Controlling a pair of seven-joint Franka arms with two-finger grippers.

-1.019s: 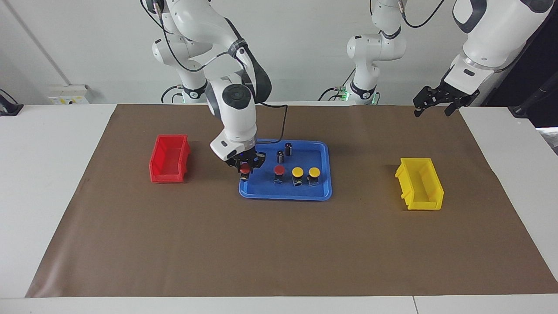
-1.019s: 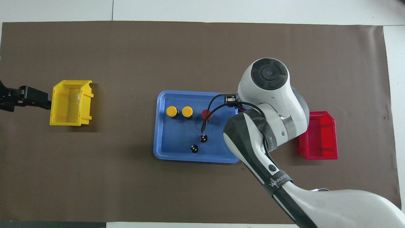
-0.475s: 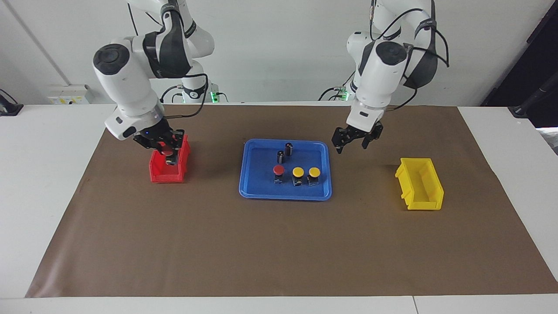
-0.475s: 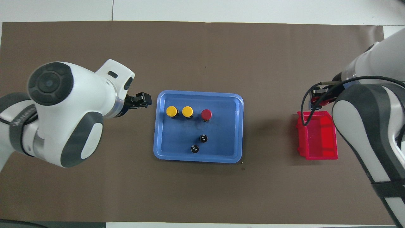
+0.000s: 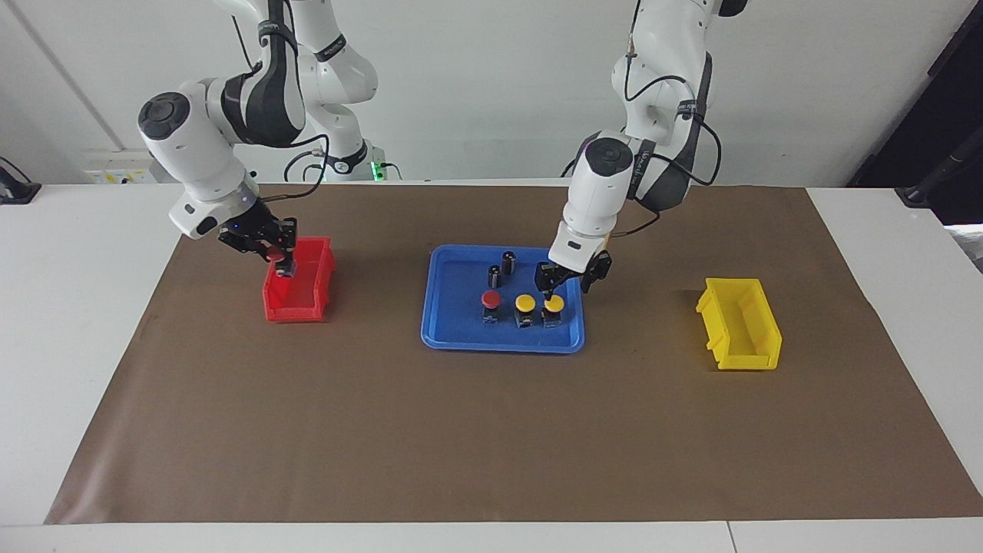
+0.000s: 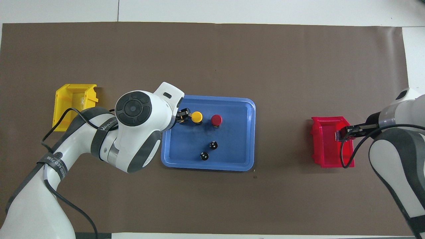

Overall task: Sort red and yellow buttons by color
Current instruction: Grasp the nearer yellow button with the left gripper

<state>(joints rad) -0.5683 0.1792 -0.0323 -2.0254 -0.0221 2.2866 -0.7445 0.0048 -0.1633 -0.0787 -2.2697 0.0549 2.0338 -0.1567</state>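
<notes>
Facing view is showing the right gripper hanging over the red bin at the right arm's end of the table, its fingers clamped on a red button. Over the blue tray in the middle of the mat, the left gripper is sitting just above a yellow button, the one nearest the left arm's end of the tray; its fingers are standing apart on either side of the cap, and whether they are touching it cannot be told. A second yellow button is standing beside that one, and a second red button is standing next in the same row. Two dark cylinders are standing in the tray nearer to the robots than the row. A yellow bin is lying at the left arm's end of the table, well apart from the tray.
</notes>
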